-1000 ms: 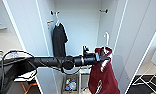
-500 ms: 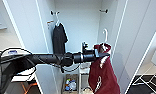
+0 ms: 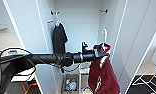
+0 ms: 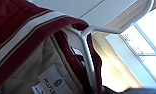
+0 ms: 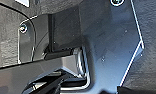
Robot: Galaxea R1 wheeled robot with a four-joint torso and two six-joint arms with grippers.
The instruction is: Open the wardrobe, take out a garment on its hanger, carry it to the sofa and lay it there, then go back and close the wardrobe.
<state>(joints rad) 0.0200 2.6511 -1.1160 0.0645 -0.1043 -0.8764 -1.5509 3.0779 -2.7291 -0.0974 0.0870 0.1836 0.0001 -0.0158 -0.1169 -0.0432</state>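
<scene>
White wardrobe (image 3: 81,27) panels take up the backdrop, both doors swung wide. Nearest the camera, the left arm reaches in from the left, and the left gripper (image 3: 102,53) is clenched on the white hanger (image 3: 104,35) just under its hook, at the collar of the maroon jacket (image 3: 102,75). The jacket hangs free below it, in front of the right half of the opening. From the left wrist, the hanger's neck (image 4: 87,55) rises out of the striped collar (image 4: 29,30). Farther in, a dark shirt (image 3: 59,37) hangs from the left peg. The right gripper's state I cannot tell.

Risk, as I judge it: a jolt could slide the jacket off the hanger's shoulders, or the hem could snag the right door.

Compared with half a second ago, arm and jacket look almost unchanged.
</scene>
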